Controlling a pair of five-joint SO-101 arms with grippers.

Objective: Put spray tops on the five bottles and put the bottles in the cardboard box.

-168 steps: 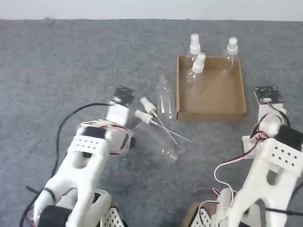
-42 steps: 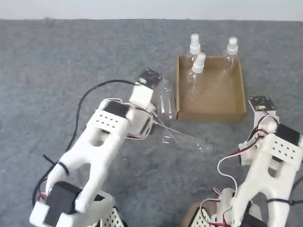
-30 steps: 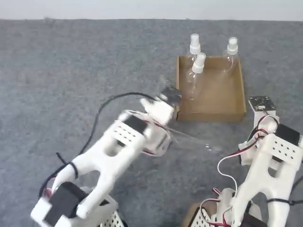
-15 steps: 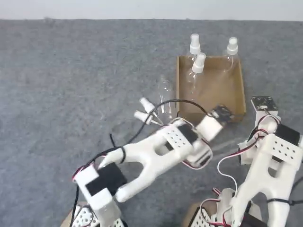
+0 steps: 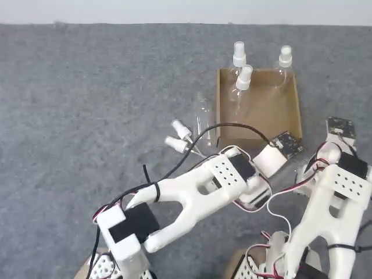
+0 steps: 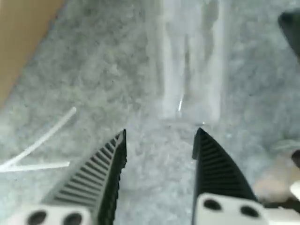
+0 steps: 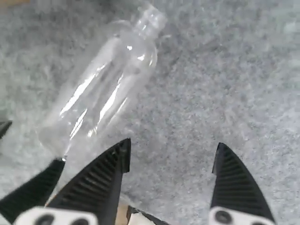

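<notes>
An uncapped clear bottle [image 7: 103,98] lies on the grey carpet, its open neck [image 7: 152,18] pointing away from my right gripper [image 7: 173,143], which is open just short of it. My left gripper [image 6: 161,132] is open too, with the same blurred bottle [image 6: 190,70] just beyond its fingertips. The left arm [image 5: 221,180] stretches across to the front right corner of the cardboard box [image 5: 258,116]. A second uncapped bottle [image 5: 203,119] lies left of the box, beside two loose spray tops [image 5: 180,129] [image 5: 174,143]. One capped bottle [image 5: 243,81] stands in the box.
Two more capped bottles [image 5: 239,55] [image 5: 285,57] stand at the box's far edge. The right arm [image 5: 337,192] stands close beside the left arm's wrist. Thin dip tubes [image 6: 37,145] lie on the carpet near the left gripper. Open carpet stretches to the left.
The left arm has swung right, from the spray tops to the box's front right corner, and the uncapped bottle has slid right with it. The right arm's wrist has shifted slightly right.
</notes>
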